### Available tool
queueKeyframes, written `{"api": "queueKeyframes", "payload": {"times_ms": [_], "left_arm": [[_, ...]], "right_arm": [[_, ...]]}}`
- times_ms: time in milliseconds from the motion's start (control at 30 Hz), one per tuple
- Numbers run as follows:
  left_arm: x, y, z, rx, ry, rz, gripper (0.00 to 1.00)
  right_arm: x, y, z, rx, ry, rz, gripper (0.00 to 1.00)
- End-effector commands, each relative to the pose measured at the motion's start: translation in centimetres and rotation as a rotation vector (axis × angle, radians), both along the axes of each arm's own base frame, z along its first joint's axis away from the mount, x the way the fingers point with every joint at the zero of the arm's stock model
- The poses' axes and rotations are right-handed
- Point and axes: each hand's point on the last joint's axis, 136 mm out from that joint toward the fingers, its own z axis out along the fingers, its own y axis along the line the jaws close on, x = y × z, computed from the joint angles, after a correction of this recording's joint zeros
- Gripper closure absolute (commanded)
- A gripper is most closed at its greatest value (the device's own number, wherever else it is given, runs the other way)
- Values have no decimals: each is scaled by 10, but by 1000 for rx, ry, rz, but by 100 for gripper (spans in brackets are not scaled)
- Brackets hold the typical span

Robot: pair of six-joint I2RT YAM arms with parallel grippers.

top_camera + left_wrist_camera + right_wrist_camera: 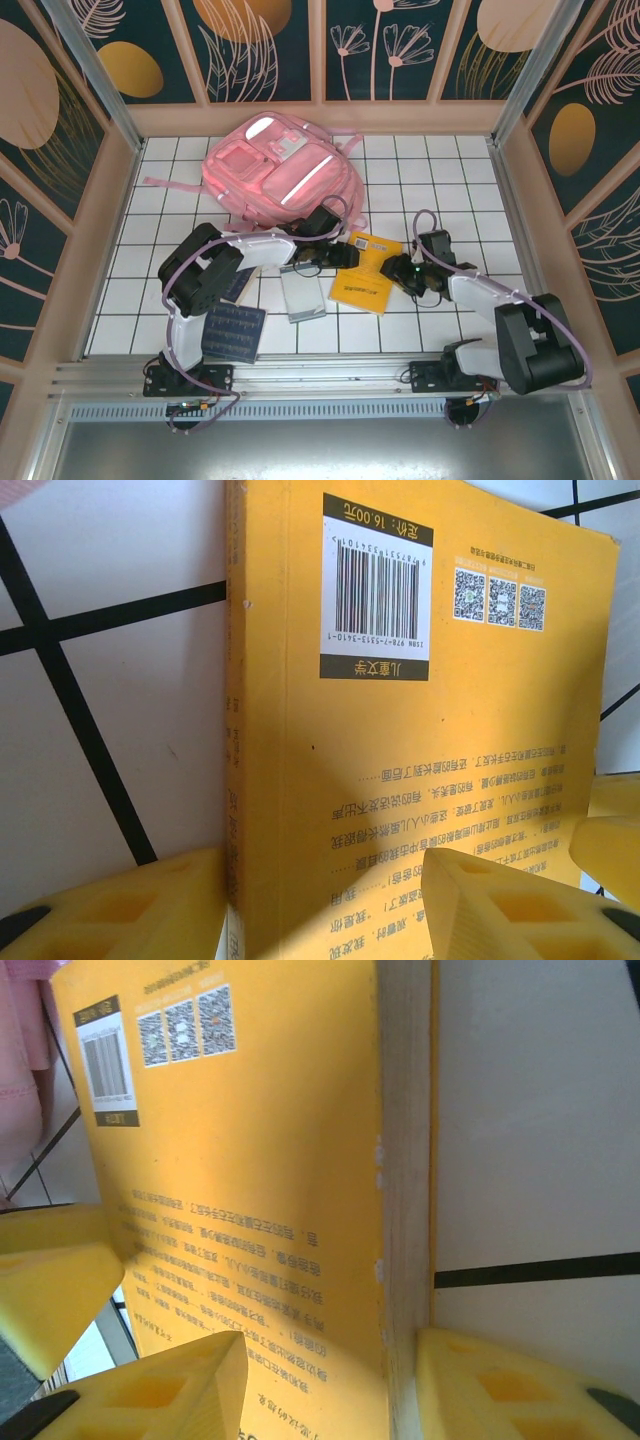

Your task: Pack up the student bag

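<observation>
A: Pink fabric, item one. Location?
B: Bag (275,170), far centre of the table (450,190), pockets up, one strap trailing left.
A: Item two?
B: Yellow book (365,285), mid-table, just near of the bag, barcode side up.
A: Left arm, pose?
B: Elbow folded high at the left, pale forearm running right, wrist just beside the bag's near edge. Left gripper (338,256) straddles the book's spine edge: its fingers (130,910) sit one over bare tile, one over the cover. Clenched or slack: slack.
A: Right arm?
B: Shoulder near right, forearm angled left and far. Right gripper (405,268) straddles the book's page edge, one finger over the cover, one beyond the pages. Grip: cannot tell.
A: Sundries?
B: Grey booklet (303,295) just left of the book, under the left forearm. Dark pad (235,333) near left, beside that arm's base.
A: Open room?
B: Bare tiles right of the bag to the far-right wall, and near centre between the two bases.
</observation>
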Motion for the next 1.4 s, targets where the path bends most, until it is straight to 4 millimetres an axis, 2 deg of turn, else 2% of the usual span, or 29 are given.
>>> {"api": "queueKeyframes", "payload": {"times_ms": [0,167,400,500,633,800,1133,1233,1367], "left_arm": [[-11,-12,-12,-14,32,-42,46],[-12,-12,-12,-17,34,-44,46],[-13,-13,-12,-16,40,-48,46],[-14,-14,-12,-18,41,-50,46],[-13,-14,-7,-21,35,-47,47],[-7,-13,17,-34,-8,-32,44],[7,3,84,-29,-144,7,39],[12,12,98,-43,-164,24,38],[18,28,103,-69,-152,48,37]], "right_arm": [[12,16,36,68,-102,55,55],[11,16,39,72,-100,52,61],[13,22,45,103,-117,43,79],[14,24,45,100,-117,44,83],[14,22,40,75,-105,40,99],[15,14,43,24,-126,36,100],[21,8,73,9,-215,31,100],[22,9,80,19,-238,37,100],[24,12,97,44,-295,51,100]]}}
